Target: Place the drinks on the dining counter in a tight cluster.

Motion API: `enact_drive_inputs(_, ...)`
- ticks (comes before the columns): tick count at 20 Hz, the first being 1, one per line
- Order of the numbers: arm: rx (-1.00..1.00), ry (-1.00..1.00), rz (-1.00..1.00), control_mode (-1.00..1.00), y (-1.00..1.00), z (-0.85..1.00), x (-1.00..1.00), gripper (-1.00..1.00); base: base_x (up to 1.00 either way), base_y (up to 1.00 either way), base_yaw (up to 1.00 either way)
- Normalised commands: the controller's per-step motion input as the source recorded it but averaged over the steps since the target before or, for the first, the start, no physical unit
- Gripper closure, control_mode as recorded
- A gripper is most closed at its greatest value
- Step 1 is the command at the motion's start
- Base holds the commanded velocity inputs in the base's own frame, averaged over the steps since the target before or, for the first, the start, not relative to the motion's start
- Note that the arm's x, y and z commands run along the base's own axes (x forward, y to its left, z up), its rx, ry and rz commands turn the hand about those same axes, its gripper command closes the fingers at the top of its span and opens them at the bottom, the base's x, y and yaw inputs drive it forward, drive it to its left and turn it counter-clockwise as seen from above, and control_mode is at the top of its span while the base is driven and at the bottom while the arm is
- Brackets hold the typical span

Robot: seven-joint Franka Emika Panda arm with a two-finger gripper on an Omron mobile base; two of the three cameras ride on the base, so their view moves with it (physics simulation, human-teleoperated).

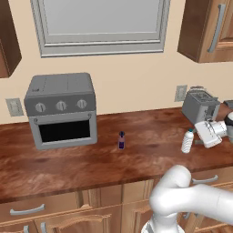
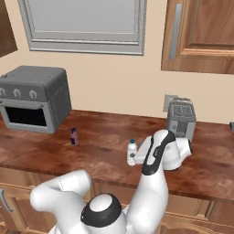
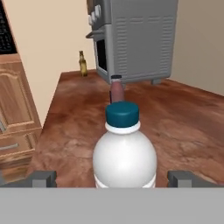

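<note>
A grey toaster oven (image 1: 61, 110) looms over the wood counter (image 1: 91, 159), where the robot's gripper (image 3: 111, 178), jaws spread wide and empty, straddles the white water bottle (image 3: 124, 153). Closing off-centre could topple it towards the purple-blue bottle (image 1: 121, 140); the amber bottle (image 3: 82, 64) stands well apart.

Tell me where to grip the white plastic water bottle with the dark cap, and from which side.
Grip the white plastic water bottle around its round body below the dark cap, coming in level from the toaster side. It stands upright, centred between the open gripper fingertips, so a sideways pinch probably fits.
</note>
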Motion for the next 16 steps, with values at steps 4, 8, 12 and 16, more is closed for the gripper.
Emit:
enact_drive_inputs(4, 0.03, 0.04, 0.00, -1.00, 0.11, 0.01, -0.09, -1.00, 0.00, 0.00, 0.00)
enact_drive_inputs(8, 0.03, 0.01, 0.00, -1.00, 0.14, 0.00, -0.10, -1.00, 0.00, 0.00, 0.00)
enact_drive_inputs(12, 0.00, 0.00, 0.00, -1.00, 0.14, 0.00, 0.01, -1.00, 0.00, 0.00, 0.00)
enact_drive_inputs(16, 0.00, 0.01, -0.02, -1.00, 0.06, 0.03, 0.17, -1.00, 0.00, 0.00, 0.00)
